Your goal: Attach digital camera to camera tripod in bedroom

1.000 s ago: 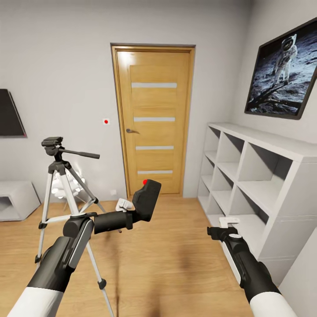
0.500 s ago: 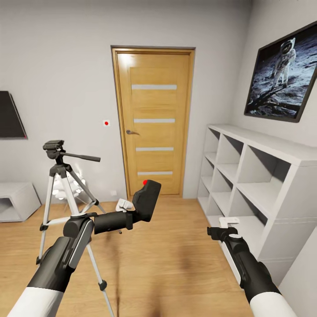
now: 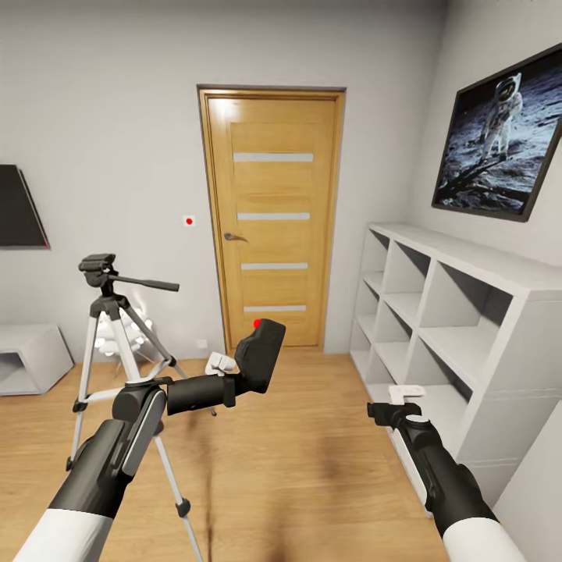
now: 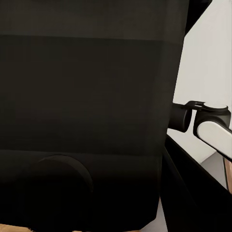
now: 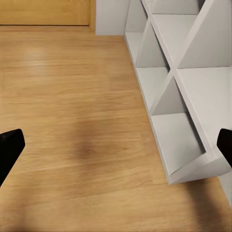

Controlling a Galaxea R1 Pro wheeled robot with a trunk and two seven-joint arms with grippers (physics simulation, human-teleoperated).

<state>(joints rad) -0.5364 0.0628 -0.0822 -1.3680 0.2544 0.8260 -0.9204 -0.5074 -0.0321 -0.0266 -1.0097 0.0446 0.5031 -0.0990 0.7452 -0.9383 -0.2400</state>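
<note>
Room: we face an oak door (image 3: 272, 215) with frosted strips in a light grey wall, above a light wood plank floor (image 3: 297, 468).
Left gripper (image 3: 231, 365): we see it held out in front of us at mid height, clenched on the digital camera (image 3: 259, 353); its white fingers (image 3: 221, 363) show at the camera's near left side.
Digital camera: matte black, tilted, carried in the air before the door, a bright red dot (image 3: 257, 323) at its top left corner. In the left wrist view its dark body (image 4: 87, 111) sits right against the lens.
Camera tripod (image 3: 117, 367): stands on the floor at left, beyond and left of the left arm, well apart from the camera. Dark head (image 3: 97, 264) on top, pan handle (image 3: 147, 282) pointing right, silver-white legs spread.
Right gripper (image 3: 396, 404): we see it hanging low at right, near the white cube shelves (image 3: 460, 328), released and holding nothing; in the right wrist view its dark fingertips (image 5: 9, 150) sit far apart over bare floor.
Walls: a black TV (image 3: 19, 207) at far left, a framed astronaut picture (image 3: 499, 133) at right.
Behind the tripod: a small white spiky lamp (image 3: 129, 328), partly hidden by the legs.
</note>
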